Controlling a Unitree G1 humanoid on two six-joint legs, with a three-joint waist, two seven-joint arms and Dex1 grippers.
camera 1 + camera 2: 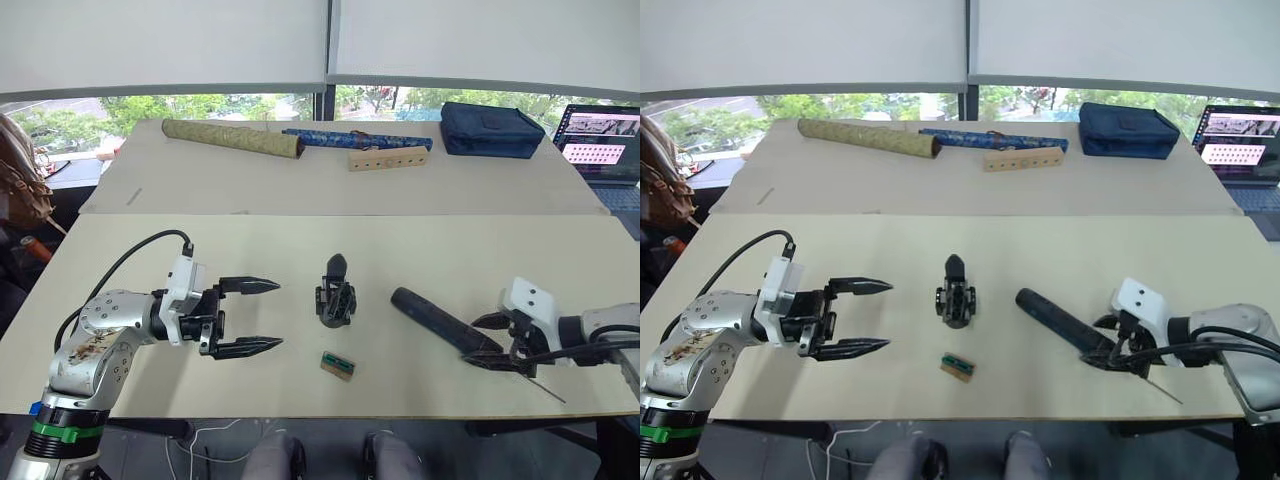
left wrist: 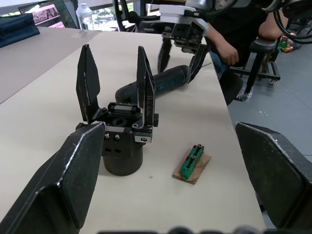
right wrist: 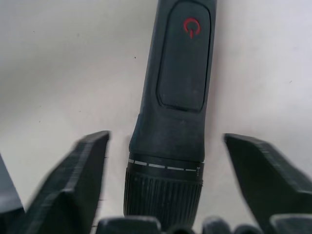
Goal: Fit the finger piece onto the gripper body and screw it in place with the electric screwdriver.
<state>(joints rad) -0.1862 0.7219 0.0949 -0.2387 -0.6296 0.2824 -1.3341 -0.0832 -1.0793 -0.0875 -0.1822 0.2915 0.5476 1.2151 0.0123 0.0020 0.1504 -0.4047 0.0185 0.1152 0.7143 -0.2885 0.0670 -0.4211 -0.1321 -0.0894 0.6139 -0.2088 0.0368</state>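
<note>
Head view: gripper body [image 1: 336, 298] is standing upright mid-table with fingers pointing up, well apart from both arms; small tan-and-green block [image 1: 338, 365] is lying just in front of it. Left gripper [image 1: 250, 316] is hovering to its left, fingers spread wide, holding nothing. Screwdriver [image 1: 440, 320] is lying flat to the right, bit end under the right gripper [image 1: 497, 340], which is straddling it, fingers apart, not yet clamped. Left wrist view: gripper body [image 2: 122, 141] is sitting on a round base, two thin fingers sticking up; looks light and top-heavy, likely tipping if nudged, so I'd be taking it low on the blocky part, not by the fingers. Can't pick out a separate loose finger piece. Right wrist view: screwdriver [image 3: 173, 112] is centred between the wide-open fingers [image 3: 80, 180]; rigid, smooth barrel likely slippery and prone to rolling, heavier than the rest. Ribbed collar looks like the best hold, clear of the power button.
</note>
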